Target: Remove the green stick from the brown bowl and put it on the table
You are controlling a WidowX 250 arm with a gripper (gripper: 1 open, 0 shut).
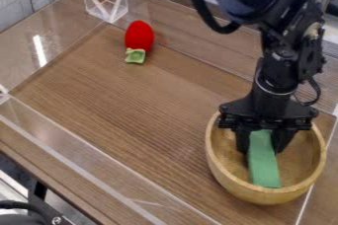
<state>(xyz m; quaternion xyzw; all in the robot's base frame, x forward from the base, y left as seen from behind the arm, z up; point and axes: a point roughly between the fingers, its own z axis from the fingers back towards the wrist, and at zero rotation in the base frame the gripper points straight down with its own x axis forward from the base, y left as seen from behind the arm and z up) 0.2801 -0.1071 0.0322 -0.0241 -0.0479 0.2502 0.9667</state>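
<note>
The brown bowl [224, 166] sits at the table's [119, 111] near right corner. Inside it lies the green stick [267, 165], a flat light-green block that runs from the bowl's middle toward its near rim. My gripper [267, 142] points straight down into the bowl. Its black fingers [243, 138] have closed in on the far end of the stick, one on each side. The stick rests low in the bowl, and the fingers hide its far tip.
A red strawberry-like toy [137, 39] with a green end lies on the table at the back, left of the middle. Clear acrylic walls [79, 160] run along the table's edges, with a clear corner piece [106, 5] at the back left.
</note>
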